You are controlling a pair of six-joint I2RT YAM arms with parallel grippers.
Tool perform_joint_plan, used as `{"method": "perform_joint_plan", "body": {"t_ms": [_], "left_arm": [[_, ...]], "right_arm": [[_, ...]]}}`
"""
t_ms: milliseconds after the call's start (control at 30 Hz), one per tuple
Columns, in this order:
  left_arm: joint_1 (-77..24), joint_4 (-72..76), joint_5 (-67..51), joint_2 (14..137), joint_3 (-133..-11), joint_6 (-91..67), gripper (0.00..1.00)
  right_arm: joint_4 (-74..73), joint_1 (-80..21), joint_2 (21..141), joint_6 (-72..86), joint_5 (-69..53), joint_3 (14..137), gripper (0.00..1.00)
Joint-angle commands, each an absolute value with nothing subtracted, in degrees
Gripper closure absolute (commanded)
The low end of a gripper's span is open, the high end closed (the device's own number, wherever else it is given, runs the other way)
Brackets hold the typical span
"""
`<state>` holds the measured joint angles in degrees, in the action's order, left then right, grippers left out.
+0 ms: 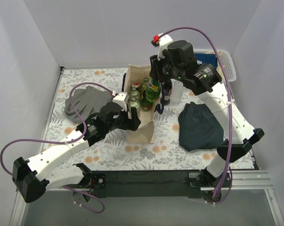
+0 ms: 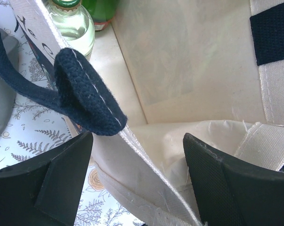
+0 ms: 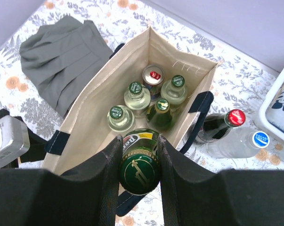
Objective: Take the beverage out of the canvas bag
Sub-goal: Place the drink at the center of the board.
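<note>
The cream canvas bag (image 1: 142, 128) with navy handles stands mid-table, and also shows in the right wrist view (image 3: 92, 101). Several bottles and a can (image 3: 152, 75) stand inside. My right gripper (image 1: 156, 80) is shut on the neck of a green glass bottle (image 3: 139, 170), held raised at the bag's right rim (image 1: 153, 93). My left gripper (image 1: 133, 114) is open. Its fingers (image 2: 43, 188) straddle the bag's left wall (image 2: 146, 160), beside a navy handle (image 2: 85, 94).
A dark bottle with a red cap (image 3: 222, 126) and a clear bottle with a blue cap (image 3: 247, 142) stand right of the bag. A grey cloth (image 1: 85, 101) lies left, a dark cloth (image 1: 198, 126) right. A white basket (image 1: 228, 63) sits back right.
</note>
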<state>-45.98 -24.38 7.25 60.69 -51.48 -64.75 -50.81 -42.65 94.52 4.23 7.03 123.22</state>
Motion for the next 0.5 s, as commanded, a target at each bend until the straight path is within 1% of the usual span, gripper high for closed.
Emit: {"method": "perform_joint_plan", "body": {"t_ms": [0, 267, 467], "left_arm": [[-46.14, -26.19, 8.79, 61.00, -52.65, -63.11, 0.24], [-46.14, -26.19, 8.96, 61.00, -52.30, -63.19, 0.24], [-46.14, -26.19, 9.05, 60.91, -52.47, -63.11, 0.24]], "right_arm": [[-38.94, -42.63, 88.86, 3.08, 10.28, 127.53, 0.99], [-38.06, -42.63, 87.54, 1.41, 15.55, 127.71, 0.99], [-37.09, -42.71, 86.05, 0.79, 19.95, 125.51, 0.99]]}}
